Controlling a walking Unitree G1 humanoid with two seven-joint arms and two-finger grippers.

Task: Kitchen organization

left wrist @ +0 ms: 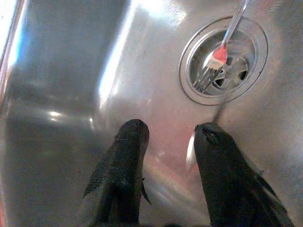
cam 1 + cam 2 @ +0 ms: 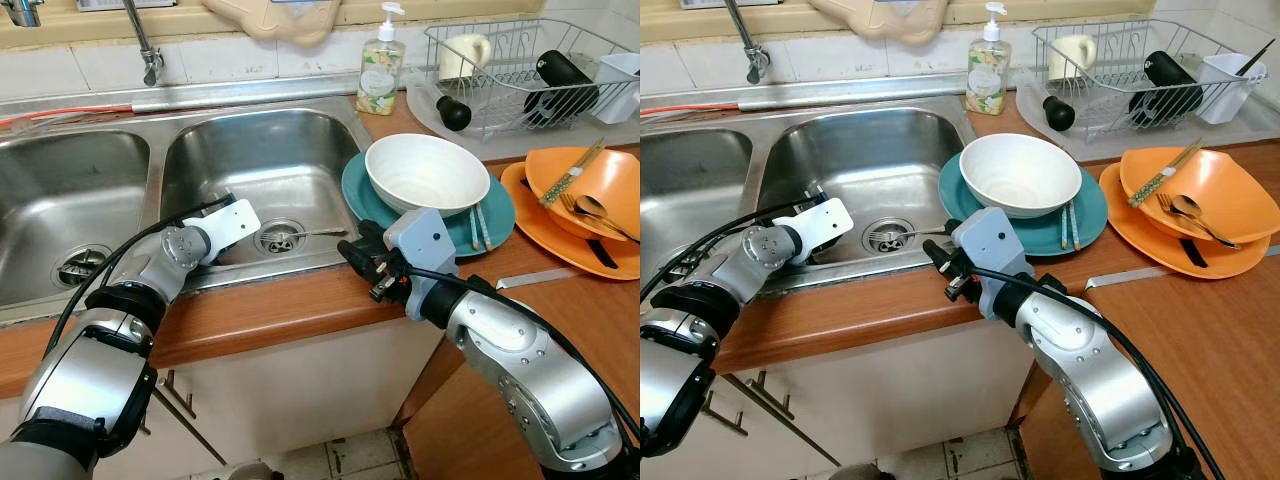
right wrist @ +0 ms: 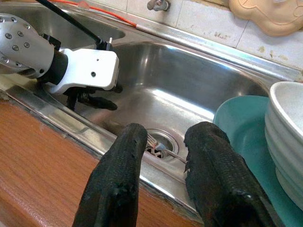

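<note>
A double stainless-steel sink [image 2: 290,150] with a smooth, shiny basin is set into a reddish wood-grain counter [image 2: 270,315]. A thin metal fork [image 2: 300,235] lies in the right-hand basin, its tines resting on the round slotted drain [image 1: 222,59]. The left gripper [image 1: 168,137] reaches down inside that basin near the front wall, its two matte black, finely textured fingers held a narrow gap apart and holding nothing, the fork a short way beyond their tips. The right gripper [image 3: 163,142] hovers over the counter's front edge just beside the sink, its fingers likewise slightly parted and empty, pointing toward the drain. Beside the sink, a glossy white bowl [image 2: 427,173] sits on a round teal plate [image 2: 500,222] along with a pair of pale blue chopsticks [image 2: 478,228]. Further right are stacked orange plates [image 2: 590,215] carrying chopsticks, a fork and a spoon. Behind them stand a clear pump bottle of soap [image 2: 380,65], its label too small to read, and a white wire dish rack [image 2: 520,70] holding a cream mug and a black bottle.
</note>
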